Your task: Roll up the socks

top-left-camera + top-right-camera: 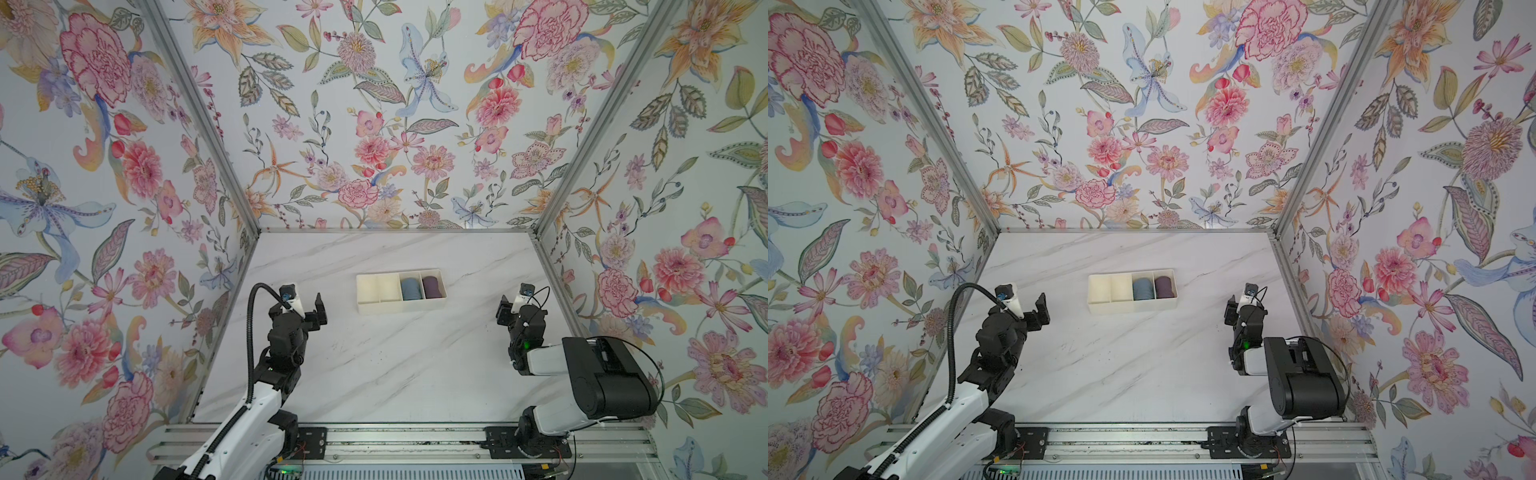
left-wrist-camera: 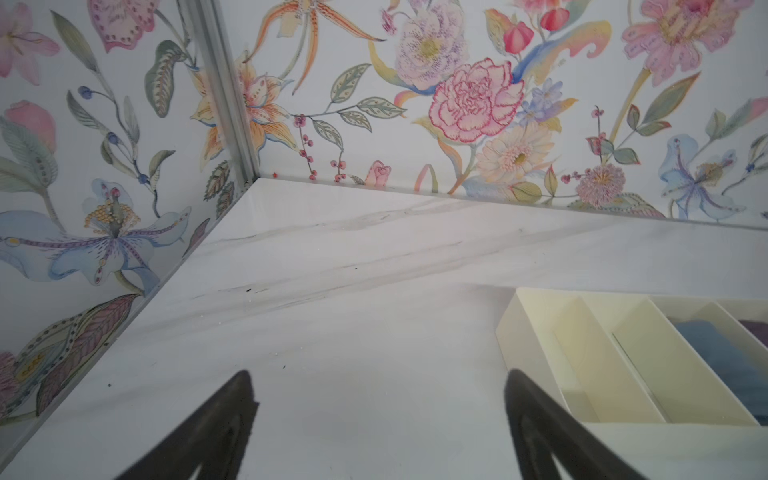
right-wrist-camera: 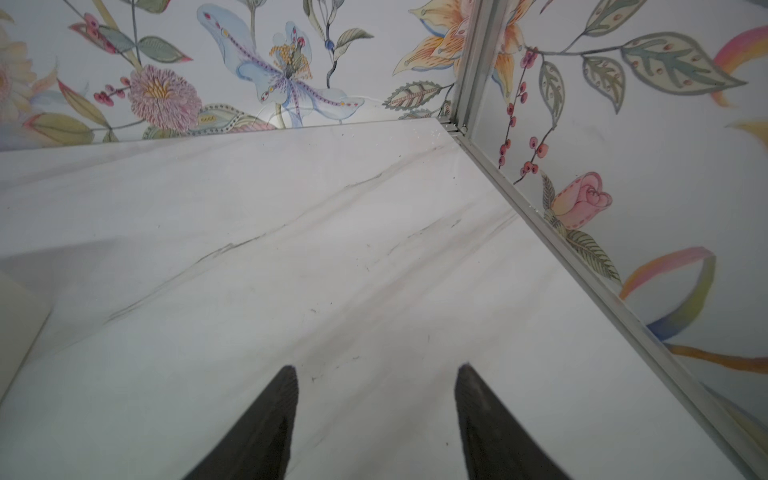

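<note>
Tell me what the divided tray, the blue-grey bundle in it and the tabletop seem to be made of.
Divided tray: cream, matte, thin stiff walls; probably plastic, possibly card.
Blue-grey bundle: soft knit fabric, judging by its rounded, dull surface.
Tabletop: white with grey veins, slight sheen; marble-look, whether stone or laminate cannot be told.

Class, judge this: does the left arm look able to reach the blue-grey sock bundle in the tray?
Probably yes. The left gripper is open and empty, the blue-grey sock bundle lies uncovered in the tray, and nothing on the table blocks the way.
</note>
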